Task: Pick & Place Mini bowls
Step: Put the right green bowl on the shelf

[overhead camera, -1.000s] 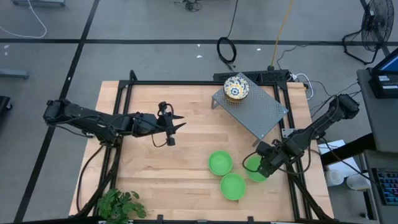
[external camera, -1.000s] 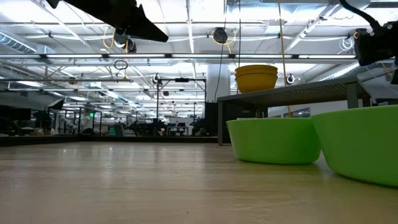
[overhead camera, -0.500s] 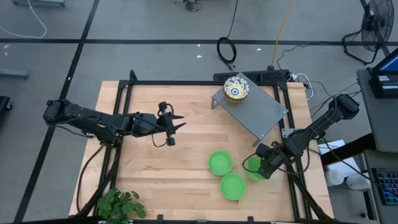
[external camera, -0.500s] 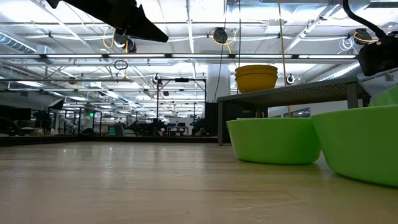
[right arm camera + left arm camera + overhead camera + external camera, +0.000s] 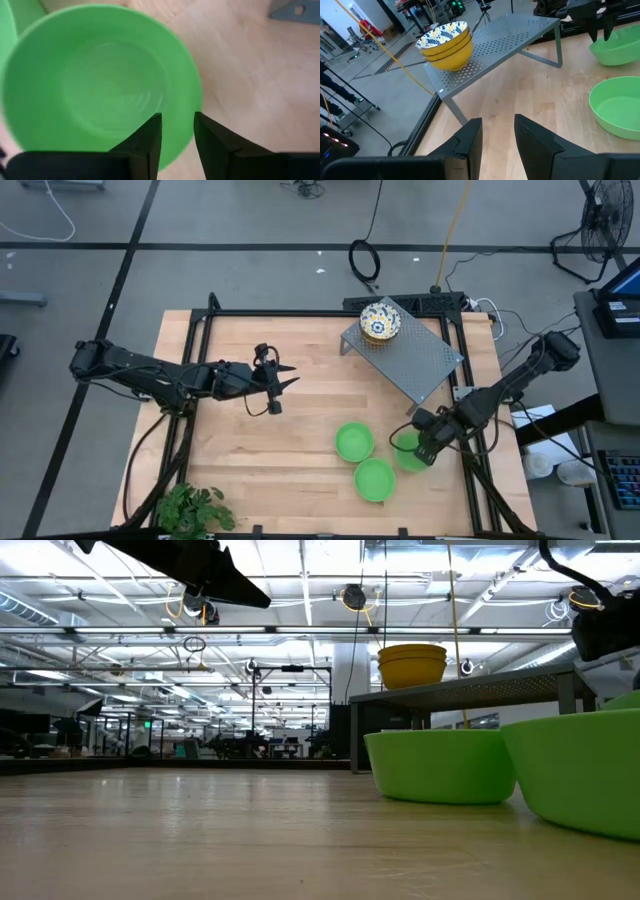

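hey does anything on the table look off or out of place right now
Nothing stands out. The patterned bowls sit stacked upright on the grey rack, and the three green bowls stand upright on the wood, one under the right hand. Nothing spilled.

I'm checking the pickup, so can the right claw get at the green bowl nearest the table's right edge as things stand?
Probably yes. The right claw hangs right over that green bowl, fingers a little apart, straddling its rim, and nothing lies between them. The left claw waits far off over bare table.
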`<action>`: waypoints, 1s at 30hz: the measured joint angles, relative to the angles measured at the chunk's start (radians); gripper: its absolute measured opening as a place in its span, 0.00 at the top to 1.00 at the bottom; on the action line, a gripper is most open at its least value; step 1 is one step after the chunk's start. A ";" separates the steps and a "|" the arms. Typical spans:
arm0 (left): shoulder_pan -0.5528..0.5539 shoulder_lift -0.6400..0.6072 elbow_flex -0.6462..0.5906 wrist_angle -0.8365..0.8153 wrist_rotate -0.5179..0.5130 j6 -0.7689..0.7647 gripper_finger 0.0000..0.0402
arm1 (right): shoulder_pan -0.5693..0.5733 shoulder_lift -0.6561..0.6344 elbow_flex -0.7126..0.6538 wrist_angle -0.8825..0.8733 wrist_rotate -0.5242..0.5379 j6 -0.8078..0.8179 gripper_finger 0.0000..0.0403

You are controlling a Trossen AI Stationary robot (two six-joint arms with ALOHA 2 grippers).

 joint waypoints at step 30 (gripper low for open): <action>0.000 0.000 0.000 -0.001 0.000 -0.003 0.71 | -0.043 -0.068 0.007 -0.005 -0.020 -0.068 0.75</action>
